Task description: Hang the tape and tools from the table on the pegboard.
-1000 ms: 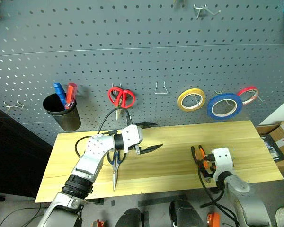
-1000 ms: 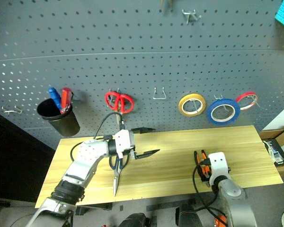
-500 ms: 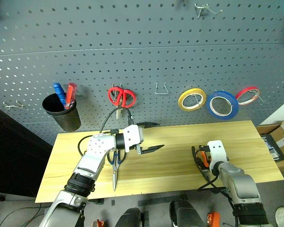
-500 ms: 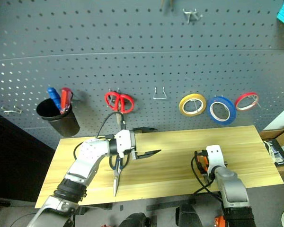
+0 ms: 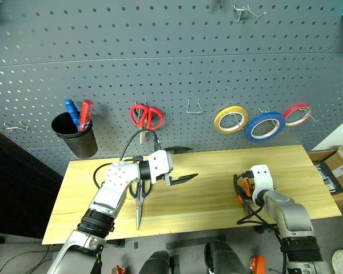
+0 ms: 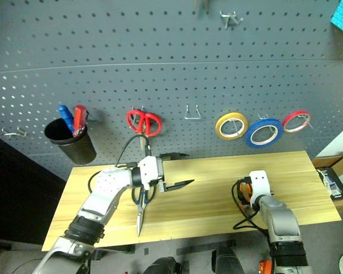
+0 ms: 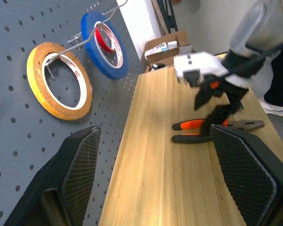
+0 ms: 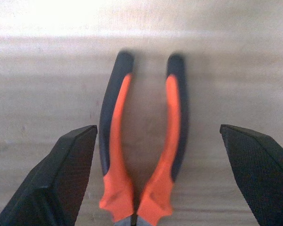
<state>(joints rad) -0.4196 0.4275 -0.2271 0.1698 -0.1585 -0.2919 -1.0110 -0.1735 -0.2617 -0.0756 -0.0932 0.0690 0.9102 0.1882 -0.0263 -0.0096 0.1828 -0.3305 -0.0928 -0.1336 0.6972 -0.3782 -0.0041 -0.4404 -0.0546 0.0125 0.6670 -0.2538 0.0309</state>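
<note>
The right claw [image 8: 144,179] is spread wide, with its two black fingers on either side of the short pliers with orange-and-black handles [image 8: 144,141], not touching them. The pliers lie flat on the right part of the worktop of light yellowish wood [image 5: 206,200], handles pointing toward the pegboard. The left claw [image 5: 183,165] is also spread and holds nothing; it hovers level above the middle of the worktop, pointing to the right. Just under its wrist lie the steel scissors with dark-blue handles [image 5: 139,206], blades pointing to the near edge.

Compared with one second ago, the right claw has moved forward over the pliers, and the left claw has stayed in place. The flat ring of blue tape [image 5: 264,126] has shifted a little on its hook.

It hangs on the dark grey pegboard [image 5: 160,63], between a yellow tape roll [image 5: 231,119] and a red tape roll [image 5: 298,115]. Red-handled scissors [image 5: 146,117] and a black cup with tools [image 5: 74,134] also hang there. Cardboard boxes [image 5: 337,171] stand on the floor at the right.
</note>
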